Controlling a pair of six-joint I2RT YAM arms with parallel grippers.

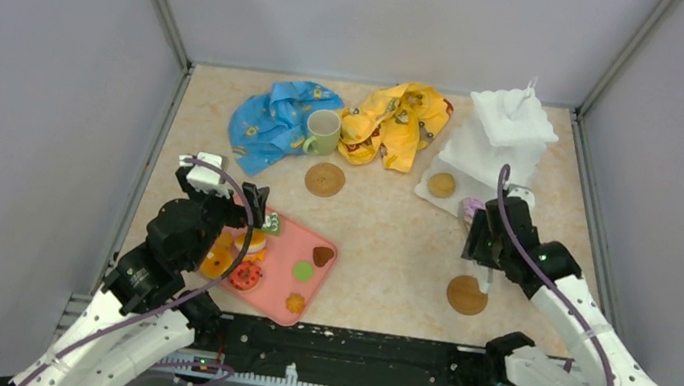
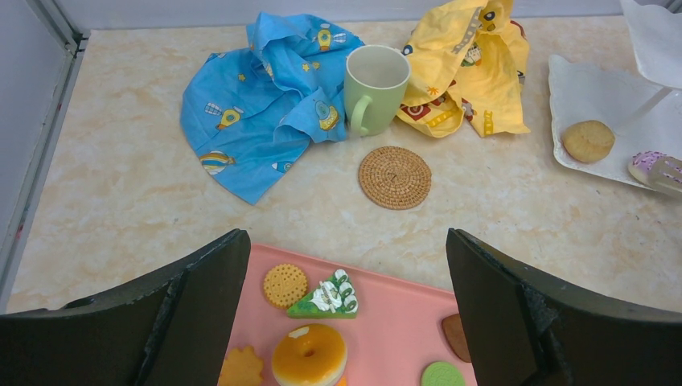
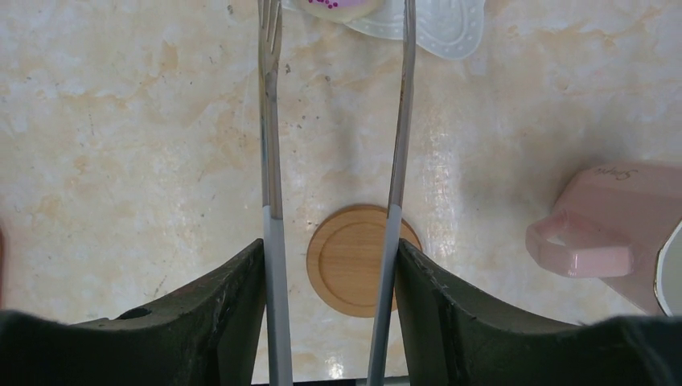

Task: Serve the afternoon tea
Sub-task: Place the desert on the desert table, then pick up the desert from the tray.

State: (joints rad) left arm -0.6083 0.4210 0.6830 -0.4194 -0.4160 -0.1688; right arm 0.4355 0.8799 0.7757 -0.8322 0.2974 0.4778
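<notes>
Beige marbled table (image 1: 381, 249) inside grey walls, and it's a busy spread. Near left, the left gripper (image 2: 344, 245) hangs over the far edge of the pink tray (image 2: 386, 314), jaws spread wide and holding nothing. Below it on the tray are a round biscuit (image 2: 285, 285), a green cake slice (image 2: 326, 297) topped with white cream, and an orange donut (image 2: 309, 354). At the far side the pale green mug (image 2: 375, 87) stands upright between the blue cloth (image 2: 257, 121) and the yellow cloth (image 2: 470, 64), with the woven coaster (image 2: 394, 177) just in front of it. Far right is the white 3-tier stand (image 1: 504, 125), a brown cookie (image 1: 441, 184) on its bottom tier. The right gripper (image 3: 330, 249) is clamped on a pair of tongs (image 3: 272, 161), whose 2 arms stand apart, the tips either side of a purple-sprinkled pastry (image 3: 338, 6) at the bottom tier's edge; contact I can't make out. Under the tongs lies the wooden coaster (image 3: 350, 265), with a pale pink mug (image 3: 611, 209) near its right
</notes>
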